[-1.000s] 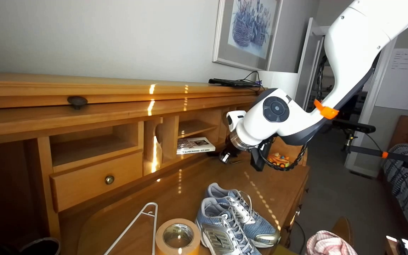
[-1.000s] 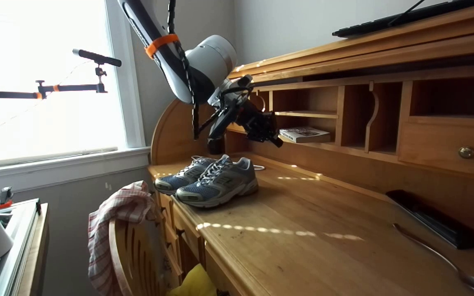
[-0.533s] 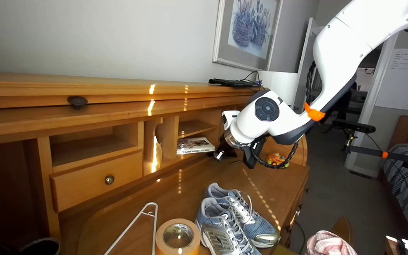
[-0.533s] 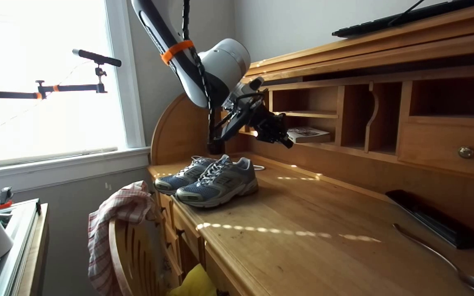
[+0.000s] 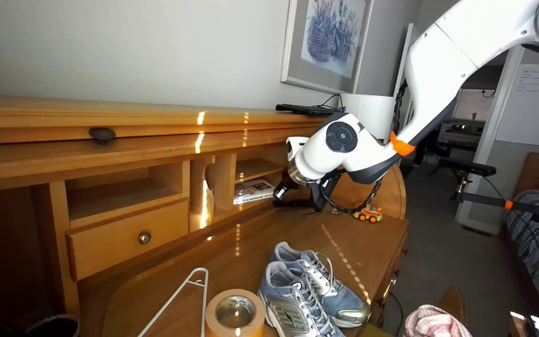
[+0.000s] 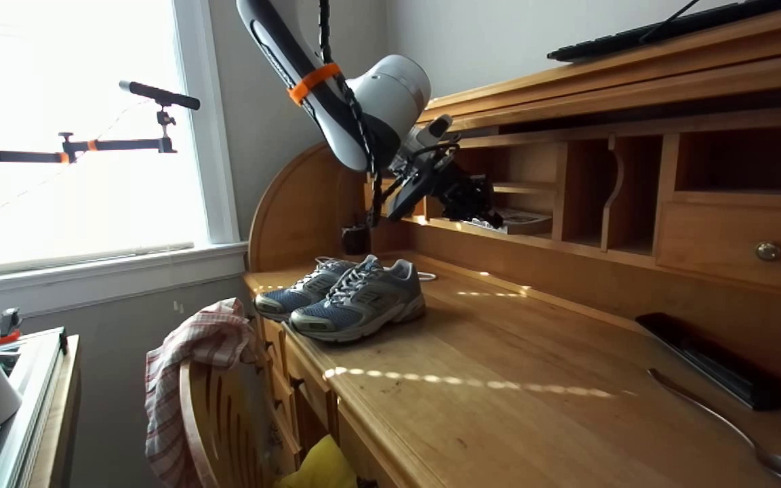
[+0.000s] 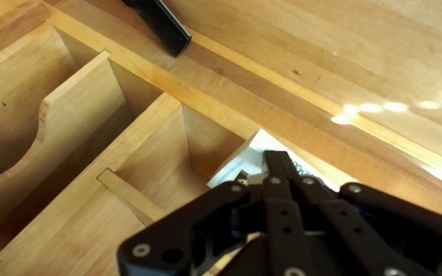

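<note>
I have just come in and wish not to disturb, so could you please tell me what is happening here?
A robot arm has its closed, empty gripper at a book in a compartment of the desk, apparently touching it. The book has turned slightly within the last second, so it is probably being nudged. Sneakers stand on the desk, apart from the gripper.

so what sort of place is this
Probably a bedroom in someone's home: there is a bed, a wooden desk and a framed picture.
</note>
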You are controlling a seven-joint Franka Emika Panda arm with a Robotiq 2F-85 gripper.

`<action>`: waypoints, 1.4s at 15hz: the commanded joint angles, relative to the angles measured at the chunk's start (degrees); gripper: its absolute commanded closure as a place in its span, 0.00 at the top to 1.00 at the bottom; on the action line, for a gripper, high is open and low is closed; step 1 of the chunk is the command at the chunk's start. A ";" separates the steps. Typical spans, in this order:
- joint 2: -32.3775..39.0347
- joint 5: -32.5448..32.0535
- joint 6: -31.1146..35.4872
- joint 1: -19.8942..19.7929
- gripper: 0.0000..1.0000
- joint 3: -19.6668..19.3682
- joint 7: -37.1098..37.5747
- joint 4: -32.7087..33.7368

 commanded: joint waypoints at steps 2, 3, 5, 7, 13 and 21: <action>3.09 -0.57 0.87 -1.03 0.00 -0.03 1.37 4.37; 3.31 -0.01 0.94 -1.18 0.00 -0.04 0.91 4.49; 2.66 0.57 1.30 -1.31 0.00 0.16 0.65 3.36; 1.11 0.64 1.95 -1.29 0.00 0.44 0.98 1.50; -1.69 -1.08 3.83 -1.16 0.00 1.41 3.87 -1.03; 0.98 3.99 2.98 -1.58 0.00 0.21 0.94 0.67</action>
